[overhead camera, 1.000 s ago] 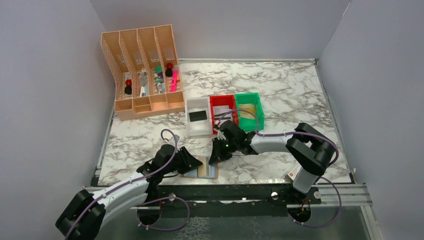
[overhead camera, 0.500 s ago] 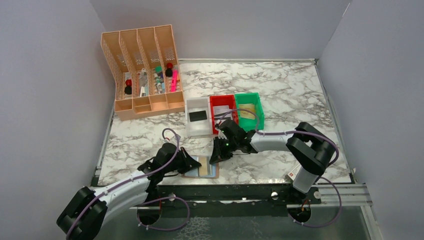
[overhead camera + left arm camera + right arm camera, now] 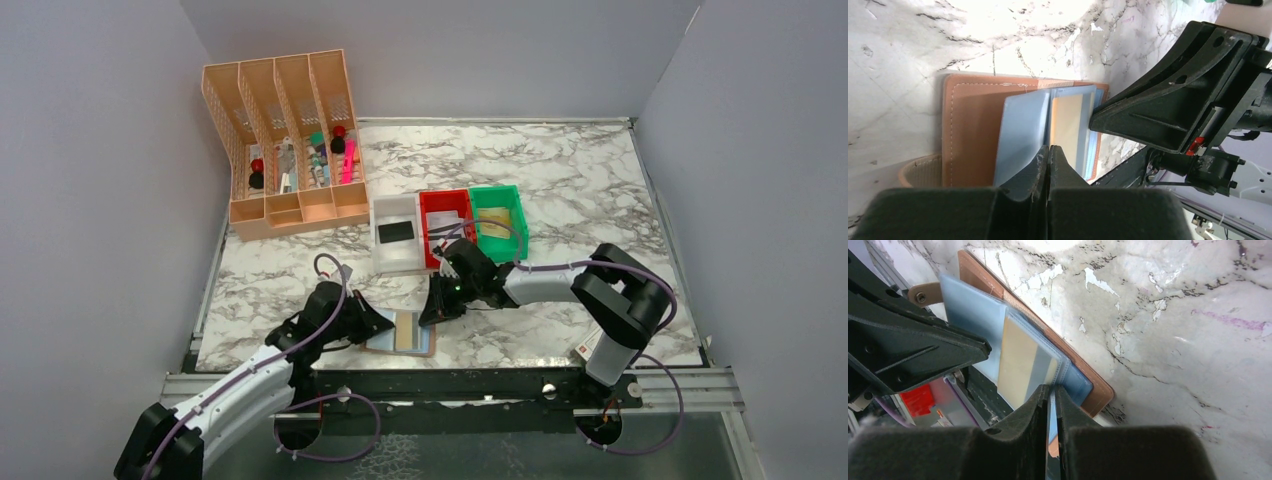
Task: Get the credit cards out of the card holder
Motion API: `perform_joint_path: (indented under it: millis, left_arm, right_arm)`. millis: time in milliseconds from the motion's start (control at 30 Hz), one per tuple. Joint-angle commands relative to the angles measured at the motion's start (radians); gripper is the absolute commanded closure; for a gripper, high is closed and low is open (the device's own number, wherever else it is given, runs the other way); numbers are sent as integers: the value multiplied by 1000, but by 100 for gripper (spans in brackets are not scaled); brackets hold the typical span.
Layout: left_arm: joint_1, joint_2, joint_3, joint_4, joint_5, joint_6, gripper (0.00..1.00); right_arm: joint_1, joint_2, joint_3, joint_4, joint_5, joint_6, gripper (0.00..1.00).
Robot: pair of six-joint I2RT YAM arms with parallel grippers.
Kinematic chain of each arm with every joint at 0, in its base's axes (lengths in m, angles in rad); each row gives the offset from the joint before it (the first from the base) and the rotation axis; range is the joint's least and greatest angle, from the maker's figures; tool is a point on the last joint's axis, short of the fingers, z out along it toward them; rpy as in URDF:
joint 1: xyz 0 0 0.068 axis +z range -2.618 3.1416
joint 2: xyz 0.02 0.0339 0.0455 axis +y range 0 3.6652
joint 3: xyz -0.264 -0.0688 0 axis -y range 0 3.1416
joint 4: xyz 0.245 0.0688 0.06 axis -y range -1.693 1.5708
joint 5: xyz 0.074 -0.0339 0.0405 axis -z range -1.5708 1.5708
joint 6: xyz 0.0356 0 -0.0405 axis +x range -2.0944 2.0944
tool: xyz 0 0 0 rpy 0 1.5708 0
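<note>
Left jaws shut on the brown leather-look bifold card holder (image 3: 973, 125), right jaws nipped narrow on the sleeve edge beside its tan-gold plastic card (image 3: 1023, 357), apparently — pin holder down, draw card straight out, flat.

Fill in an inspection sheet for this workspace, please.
Surface: marble-pattern table.
Job's things: holder lies open at the near edge; a tan card sits in one of its sleeves.
Clutter: three bins, with a dark card in the white one; organiser at far left.
Grippers: left claw shut over the holder's sleeves, grip unclear; right claw pinching a sleeve edge.
Cables: purple cables run along both arms, off the holder.
Surroundings: grey walls on three sides.
</note>
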Motion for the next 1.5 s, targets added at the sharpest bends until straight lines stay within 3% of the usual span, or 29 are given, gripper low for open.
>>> perform_joint_path:
  millis: [0, 200, 333, 500, 667, 833, 1100, 1400, 1467]
  left_arm:
    - [10, 6, 50, -77, -18, 46, 100]
    - [12, 39, 38, 35, 32, 35, 98]
    - [14, 125, 21, 168, 118, 23, 73]
    - [13, 203, 7, 174, 143, 24, 65]
    - [12, 278, -122, 375, 169, -58, 53]
    - [0, 373, -106, 431, 192, -37, 55]
    - [-1, 413, -56, 559, 169, -65, 82]
    - [0, 398, -22, 630, 126, -120, 82]
    - [0, 377, -30, 636, 109, -143, 88]
  right_arm:
    - [-27, 77, -69, -169, 206, -75, 84]
    - [-28, 47, -74, -136, 148, -100, 84]
    - [-28, 35, -74, -95, 71, -91, 82]
    - [-28, 45, -69, -27, -11, -66, 79]
    - [-28, 87, -55, -27, -7, -51, 79]
    - [-28, 110, -77, 2, -15, -36, 79]
    - [-28, 119, -96, 2, -8, -40, 87]
    - [-28, 110, -120, 17, -27, -44, 88]
    - [-28, 107, -125, 25, -32, -39, 88]
